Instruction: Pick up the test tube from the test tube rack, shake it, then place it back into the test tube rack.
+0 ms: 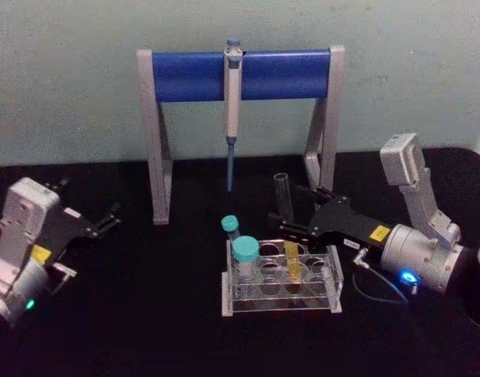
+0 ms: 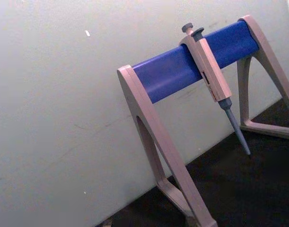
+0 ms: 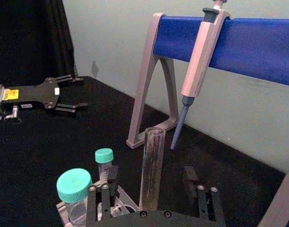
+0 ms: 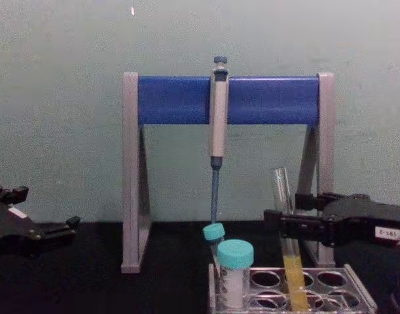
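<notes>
Test tube [image 3: 152, 165]: slim, clear, uncapped, yellow-bottomed

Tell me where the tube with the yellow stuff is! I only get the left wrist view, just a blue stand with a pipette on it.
Observer: The test tube stands in the test tube rack, uncapped.
Operator: Did a gripper grab it?
Observer: Not yet. The right gripper is open, one finger on each side of the tube, with gaps showing.
Operator: And my arm?
Observer: The left gripper is open, off to the rack's left, touching nothing.
</notes>
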{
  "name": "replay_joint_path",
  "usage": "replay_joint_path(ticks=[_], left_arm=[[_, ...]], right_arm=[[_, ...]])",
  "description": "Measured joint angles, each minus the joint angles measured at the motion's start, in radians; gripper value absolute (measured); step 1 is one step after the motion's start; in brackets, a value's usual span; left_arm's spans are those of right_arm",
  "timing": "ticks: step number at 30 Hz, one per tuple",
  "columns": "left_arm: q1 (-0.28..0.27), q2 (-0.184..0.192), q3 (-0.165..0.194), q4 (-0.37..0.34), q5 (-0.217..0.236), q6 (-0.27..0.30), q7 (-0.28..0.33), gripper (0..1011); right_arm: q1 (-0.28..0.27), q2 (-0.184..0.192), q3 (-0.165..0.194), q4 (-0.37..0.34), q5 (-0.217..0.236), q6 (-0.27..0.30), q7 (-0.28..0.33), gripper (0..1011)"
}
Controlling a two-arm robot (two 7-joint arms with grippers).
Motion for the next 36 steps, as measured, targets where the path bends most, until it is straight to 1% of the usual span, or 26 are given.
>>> replay_joint_path(ticks=[1, 2, 3, 4, 5, 6, 7, 8, 9, 10, 12, 13, 15, 17, 18, 19, 20, 21, 36], left_arm=[[0.000, 0.000, 0.000, 0.000, 0.000, 0.000, 0.000, 1001], [0.000, 0.000, 0.000, 0.000, 0.000, 0.000, 0.000, 1001], [0.000, 0.000, 0.000, 0.000, 0.000, 0.000, 0.000, 1001], [0.000, 0.000, 0.000, 0.000, 0.000, 0.000, 0.000, 1001], [0.000, 0.000, 0.000, 0.000, 0.000, 0.000, 0.000, 1001], [0.000, 0.000, 0.000, 0.000, 0.000, 0.000, 0.000, 1001], [0.000, 0.000, 0.000, 0.000, 0.000, 0.000, 0.000, 1001], [0.000, 0.000, 0.000, 0.000, 0.000, 0.000, 0.000, 1001], [0.000, 0.000, 0.000, 0.000, 0.000, 0.000, 0.000, 1002], [0.000, 0.000, 0.000, 0.000, 0.000, 0.000, 0.000, 1001], [0.000, 0.000, 0.000, 0.000, 0.000, 0.000, 0.000, 1001], [0.000, 0.000, 0.000, 0.000, 0.000, 0.000, 0.000, 1001], [0.000, 0.000, 0.000, 0.000, 0.000, 0.000, 0.000, 1001], [0.000, 0.000, 0.000, 0.000, 0.000, 0.000, 0.000, 1001], [0.000, 0.000, 0.000, 0.000, 0.000, 0.000, 0.000, 1001], [0.000, 0.000, 0.000, 0.000, 0.000, 0.000, 0.000, 1001], [0.000, 0.000, 0.000, 0.000, 0.000, 0.000, 0.000, 1001], [0.000, 0.000, 0.000, 0.000, 0.000, 0.000, 0.000, 1001], [0.000, 0.000, 0.000, 0.000, 0.000, 0.000, 0.000, 1001]], right_arm=[[0.000, 0.000, 0.000, 0.000, 0.000, 0.000, 0.000, 883], [0.000, 0.000, 0.000, 0.000, 0.000, 0.000, 0.000, 826], [0.000, 0.000, 0.000, 0.000, 0.000, 0.000, 0.000, 810], [0.000, 0.000, 0.000, 0.000, 0.000, 0.000, 0.000, 769], [0.000, 0.000, 0.000, 0.000, 0.000, 0.000, 0.000, 769], [0.000, 0.000, 0.000, 0.000, 0.000, 0.000, 0.000, 731], [0.000, 0.000, 0.000, 0.000, 0.000, 0.000, 0.000, 715], [0.000, 0.000, 0.000, 0.000, 0.000, 0.000, 0.000, 654], [0.000, 0.000, 0.000, 0.000, 0.000, 0.000, 0.000, 654], [0.000, 0.000, 0.000, 0.000, 0.000, 0.000, 0.000, 574], [0.000, 0.000, 0.000, 0.000, 0.000, 0.000, 0.000, 535], [0.000, 0.000, 0.000, 0.000, 0.000, 0.000, 0.000, 469], [0.000, 0.000, 0.000, 0.000, 0.000, 0.000, 0.000, 449], [0.000, 0.000, 0.000, 0.000, 0.000, 0.000, 0.000, 368], [0.000, 0.000, 0.000, 0.000, 0.000, 0.000, 0.000, 353], [0.000, 0.000, 0.000, 0.000, 0.000, 0.000, 0.000, 304], [0.000, 0.000, 0.000, 0.000, 0.000, 0.000, 0.000, 284], [0.000, 0.000, 0.000, 0.000, 0.000, 0.000, 0.000, 233], [0.000, 0.000, 0.000, 0.000, 0.000, 0.000, 0.000, 221]])
